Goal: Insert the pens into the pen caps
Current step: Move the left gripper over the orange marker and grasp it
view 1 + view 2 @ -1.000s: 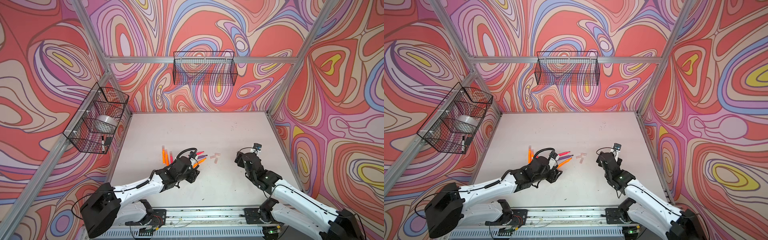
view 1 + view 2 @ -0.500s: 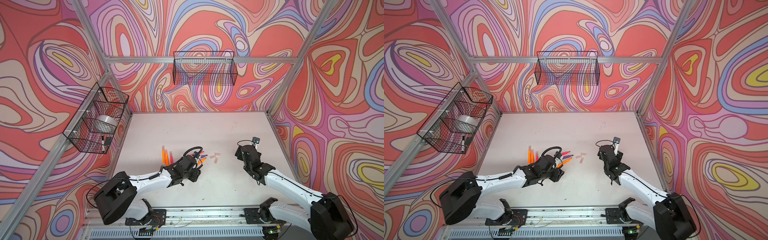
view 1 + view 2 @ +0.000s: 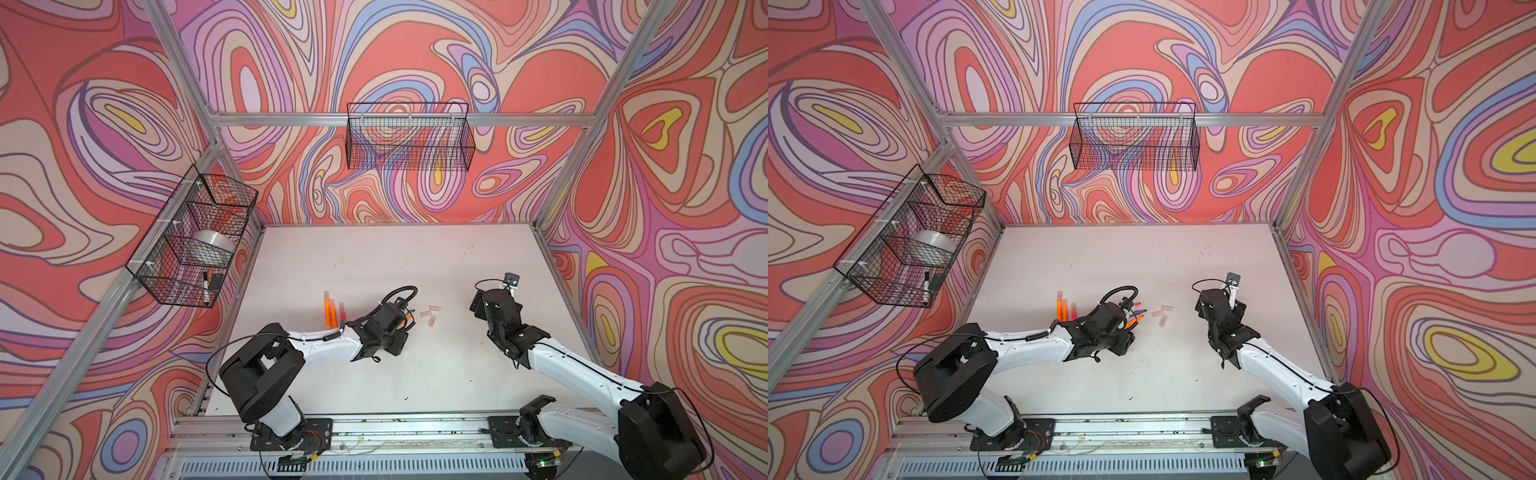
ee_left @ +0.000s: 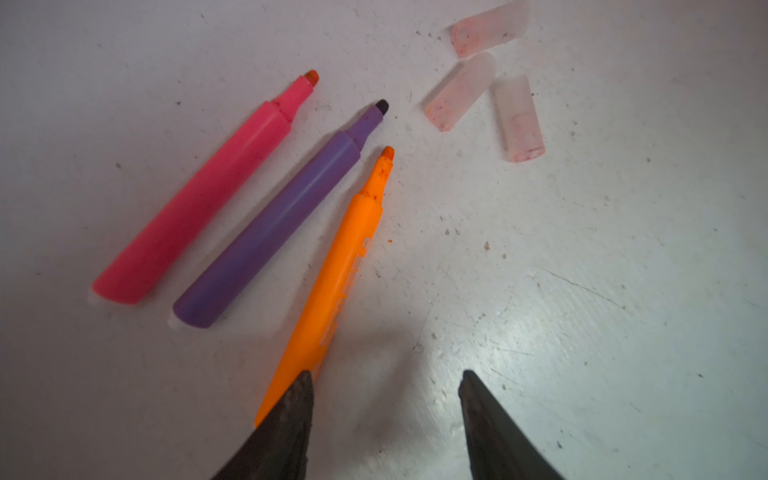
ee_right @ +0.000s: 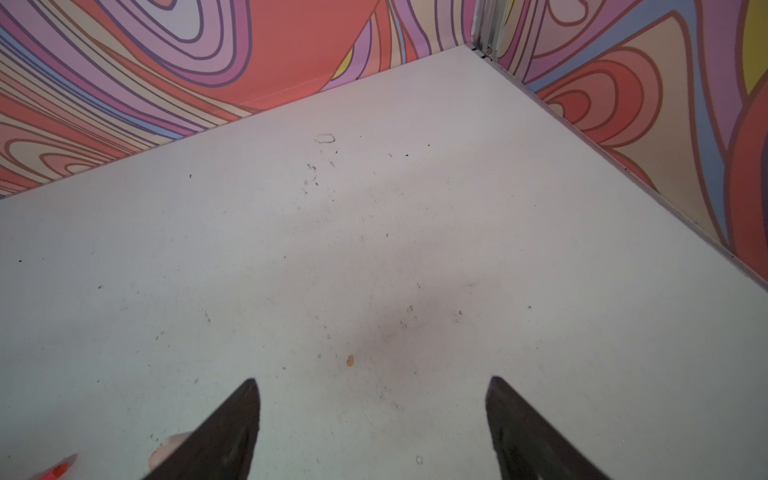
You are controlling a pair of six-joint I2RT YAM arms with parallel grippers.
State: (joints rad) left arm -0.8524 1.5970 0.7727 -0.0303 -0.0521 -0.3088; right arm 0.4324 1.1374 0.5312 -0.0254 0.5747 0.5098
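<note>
We find the left arm stretched forward from its base and angled toward the middle. Its left wrist is held low over the tabletop. The left pincer points forward and down, jaws parted, nothing between them. The right arm reaches forward and slightly inward, with the right wrist tilted down. The right pincer stands spread wide and empty, its dark fingers tapering to narrow tips above the tabletop.
</note>
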